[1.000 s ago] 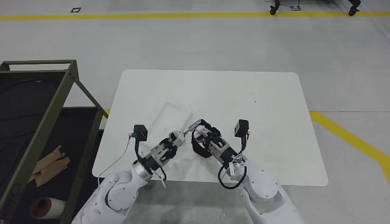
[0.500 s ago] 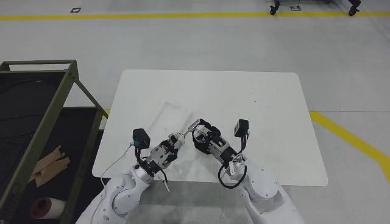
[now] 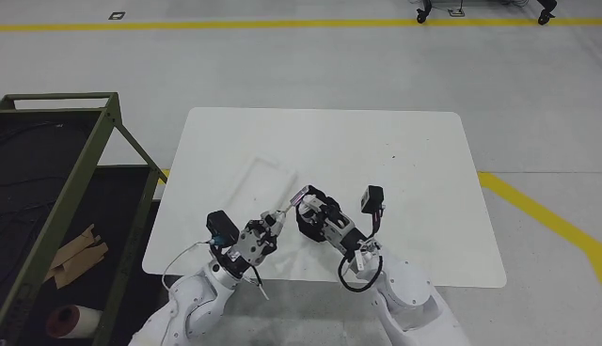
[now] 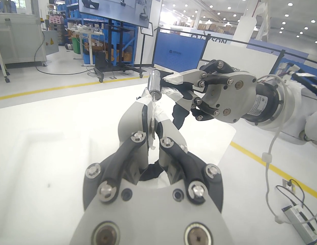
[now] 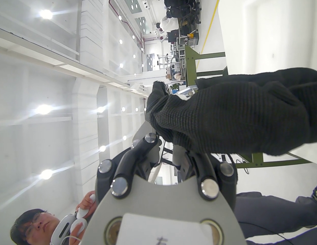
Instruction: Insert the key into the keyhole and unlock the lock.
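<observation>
Touching lock (image 4: 154, 84): key (image 4: 153, 117), above table (image 3: 442, 273)

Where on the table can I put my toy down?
The far end of the table is bare, edge to edge, and so is its right side past the right tool. It is crowded above the middle, where the left tool with the key meets the lock in the right tool.
</observation>
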You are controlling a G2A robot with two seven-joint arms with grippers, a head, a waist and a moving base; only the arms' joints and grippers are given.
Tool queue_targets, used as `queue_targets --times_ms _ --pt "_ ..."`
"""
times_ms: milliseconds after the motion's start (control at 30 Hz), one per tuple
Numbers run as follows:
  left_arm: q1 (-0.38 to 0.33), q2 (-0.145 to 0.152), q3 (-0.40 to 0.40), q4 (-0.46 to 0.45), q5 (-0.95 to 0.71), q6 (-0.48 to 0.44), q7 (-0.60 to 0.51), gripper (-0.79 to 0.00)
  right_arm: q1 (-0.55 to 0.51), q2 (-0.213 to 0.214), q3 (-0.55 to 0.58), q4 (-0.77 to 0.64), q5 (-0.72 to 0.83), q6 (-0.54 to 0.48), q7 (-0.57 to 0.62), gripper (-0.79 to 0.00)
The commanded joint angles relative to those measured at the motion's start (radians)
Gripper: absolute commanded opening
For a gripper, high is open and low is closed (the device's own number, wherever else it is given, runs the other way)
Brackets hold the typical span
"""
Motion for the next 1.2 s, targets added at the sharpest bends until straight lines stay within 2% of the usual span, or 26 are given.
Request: queue_targets --times_ms 0,533,700,900,1000,1100,1167 --pt "0.0 -0.001 0.004 0.009 0.043 0.024 0.019 -0.785 -0.002 0.001 0.001 -0.002 0.0 0.0 0.004 -0.785" --pt "0.001 -0.001 0.019 0.045 0.286 0.13 0.16 -0.785 -0.017 0.004 0.002 -0.015 0.002 0.014 0.014 -0.785" --pt "0.0 -0.002 0.019 0.057 0.299 0.13 0.174 -0.785 -0.02 0.005 0.002 -0.015 0.004 0.015 0.017 -0.785" --pt "0.005 -0.005 0.01 0.057 0.247 0.115 0.165 -0.785 -0.019 0.006 0.002 -0.014 0.006 0.011 0.015 -0.785" --pt "0.011 -0.008 0.004 0.05 0.159 0.073 0.15 -0.785 -0.018 0.006 0.002 -0.013 0.008 0.009 0.013 -0.785" --pt "0.016 -0.011 -0.008 0.03 0.027 0.019 0.079 -0.785 -0.017 0.007 0.002 -0.011 0.004 0.009 0.015 -0.785" --pt "0.024 -0.013 -0.008 0.021 -0.092 -0.033 -0.025 -0.785 -0.017 0.007 0.001 -0.008 0.002 0.008 0.016 -0.785"
